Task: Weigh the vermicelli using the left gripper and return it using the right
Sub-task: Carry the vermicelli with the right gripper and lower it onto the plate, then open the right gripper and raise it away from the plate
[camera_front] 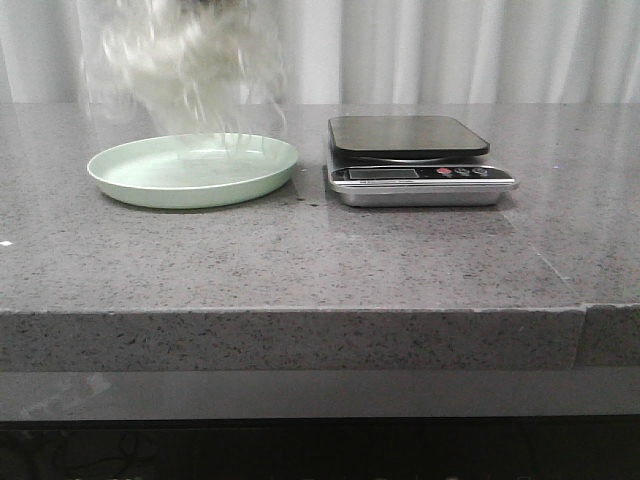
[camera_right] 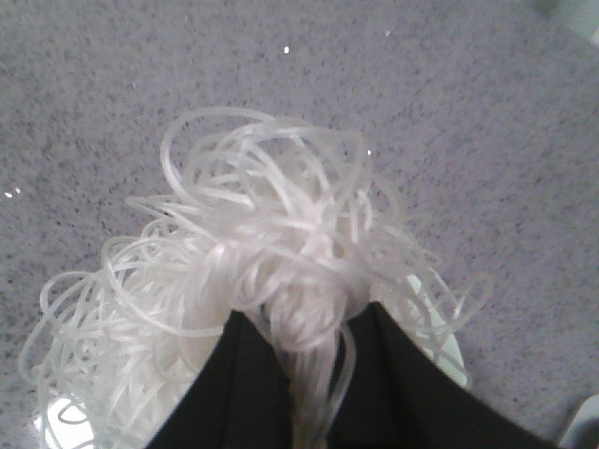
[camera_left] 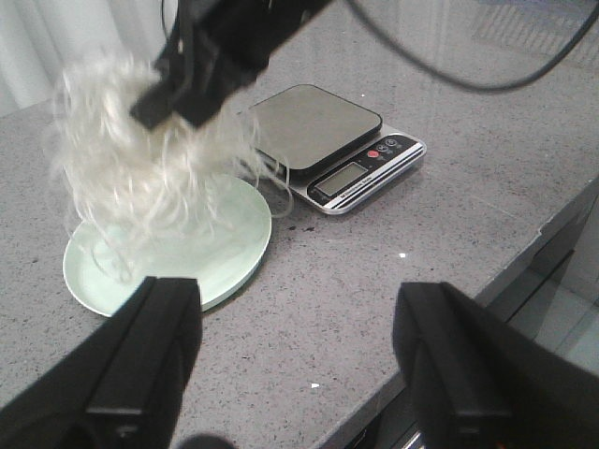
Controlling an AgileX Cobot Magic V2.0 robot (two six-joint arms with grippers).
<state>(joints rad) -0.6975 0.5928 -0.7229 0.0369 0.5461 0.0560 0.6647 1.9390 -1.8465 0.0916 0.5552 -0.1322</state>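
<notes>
While the fluffy mass of thin translucent white vermicelli hangs above the round pale green plate, the right gripper has its jaws clamped on the strands. The left gripper stands spread and empty. The black-topped silver scale is bare on the grey speckled surface. Judged from this, weighing is done; only release onto the plate remains.

I see a desk of grey speckled stone, polished and faintly reflective. The plate looks like smooth pale green plastic. The scale has a glossy dark top over a shiny silver base. The vermicelli strands are thin, translucent and glassy. My right hand is matt black.
</notes>
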